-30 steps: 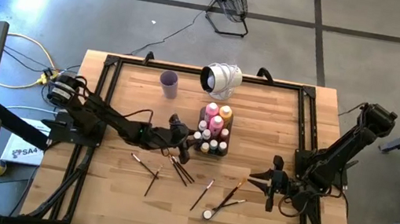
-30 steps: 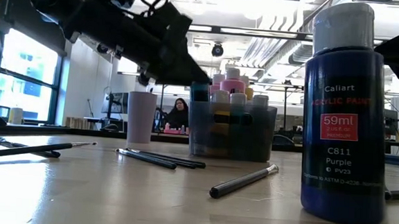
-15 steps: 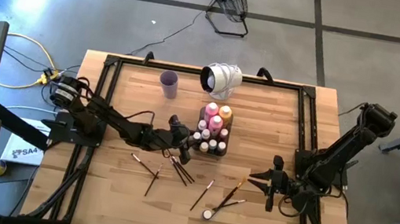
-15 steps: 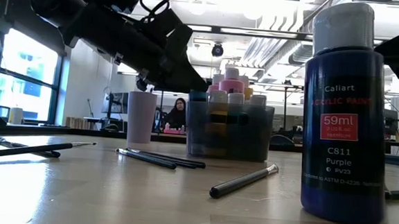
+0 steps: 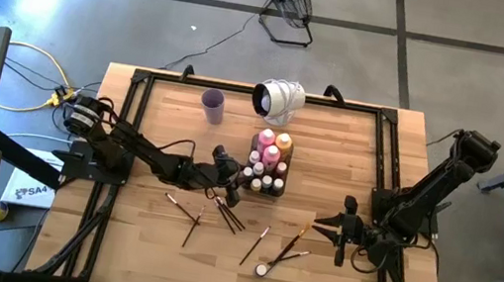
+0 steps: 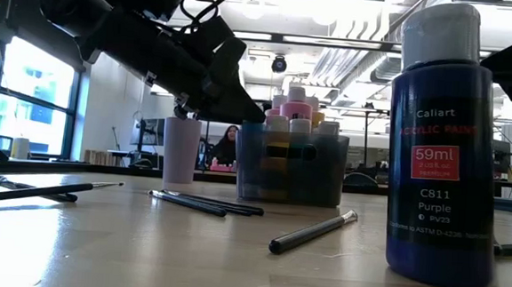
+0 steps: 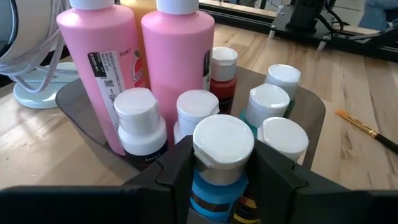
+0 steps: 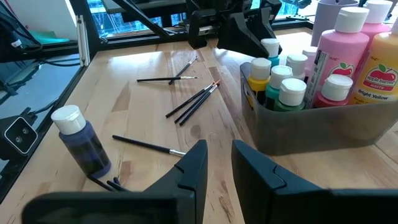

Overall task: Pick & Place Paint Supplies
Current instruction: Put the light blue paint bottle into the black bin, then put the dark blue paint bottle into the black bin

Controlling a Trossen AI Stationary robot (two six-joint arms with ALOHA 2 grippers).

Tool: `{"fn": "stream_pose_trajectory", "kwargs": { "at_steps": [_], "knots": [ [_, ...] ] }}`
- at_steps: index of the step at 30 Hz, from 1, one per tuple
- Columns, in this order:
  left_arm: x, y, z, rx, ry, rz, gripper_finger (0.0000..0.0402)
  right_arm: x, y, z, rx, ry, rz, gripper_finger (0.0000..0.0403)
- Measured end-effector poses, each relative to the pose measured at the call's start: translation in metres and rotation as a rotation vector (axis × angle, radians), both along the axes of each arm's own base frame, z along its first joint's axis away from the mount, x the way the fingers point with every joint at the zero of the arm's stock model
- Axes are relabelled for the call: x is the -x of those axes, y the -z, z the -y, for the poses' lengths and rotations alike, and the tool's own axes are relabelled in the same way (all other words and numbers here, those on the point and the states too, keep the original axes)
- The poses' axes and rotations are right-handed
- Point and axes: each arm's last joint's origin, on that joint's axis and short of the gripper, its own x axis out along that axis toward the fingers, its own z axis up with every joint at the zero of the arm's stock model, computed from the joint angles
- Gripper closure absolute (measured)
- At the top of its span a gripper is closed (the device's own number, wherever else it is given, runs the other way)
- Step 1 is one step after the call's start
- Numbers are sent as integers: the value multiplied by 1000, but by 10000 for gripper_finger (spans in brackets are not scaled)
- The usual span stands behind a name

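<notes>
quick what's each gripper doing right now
Left gripper: shut on a small blue paint bottle at the tray.
Right gripper: open, holding nothing, hovering over the table.

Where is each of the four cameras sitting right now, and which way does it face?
High: overhead, straight down; both arms, left gripper at the tray.
Low: table height, level across; purple bottle close, left arm above.
Left wrist: past its fingers shut on a blue bottle.
Right wrist: behind open right gripper, toward the brushes.
Shared: the tray shows in all four views.
</notes>
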Motion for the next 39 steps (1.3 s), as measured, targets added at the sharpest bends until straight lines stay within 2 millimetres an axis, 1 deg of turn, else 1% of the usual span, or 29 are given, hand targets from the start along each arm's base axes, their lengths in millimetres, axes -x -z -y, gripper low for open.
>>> {"fn": "stream_pose_trajectory", "kwargs": {
  "at_steps": [4,6,13,17,19,23,26,29,32,34,36,39],
  "knots": [
    [0,0,0,4,1,1,272,0,0,0,0,0,0,339],
    [0,1,0,6,8,-5,262,0,0,0,0,-2,-1,339],
    [0,1,0,2,18,-9,193,0,0,0,-1,-2,-1,339],
    [0,1,0,-15,24,-16,171,0,0,0,-1,-3,-1,339],
    [1,-3,0,-36,33,-21,168,0,0,0,-2,-4,-2,339],
    [5,-15,0,-42,38,-3,167,0,0,0,-2,-7,-3,339],
    [12,-26,-1,-44,39,-16,167,0,0,0,-2,-9,-4,339],
    [21,-33,-3,-47,38,-71,167,0,0,0,-1,-9,-5,339],
    [31,-36,-5,-44,25,-139,167,0,0,0,1,-8,-4,339],
    [34,-38,-6,-10,-4,-137,167,0,0,0,2,-6,-4,339],
    [40,-38,-7,-14,-23,-180,167,0,0,0,2,-5,-3,339],
    [42,-37,-8,-29,-30,-211,167,0,0,0,2,-5,-3,339]
  ]
}}
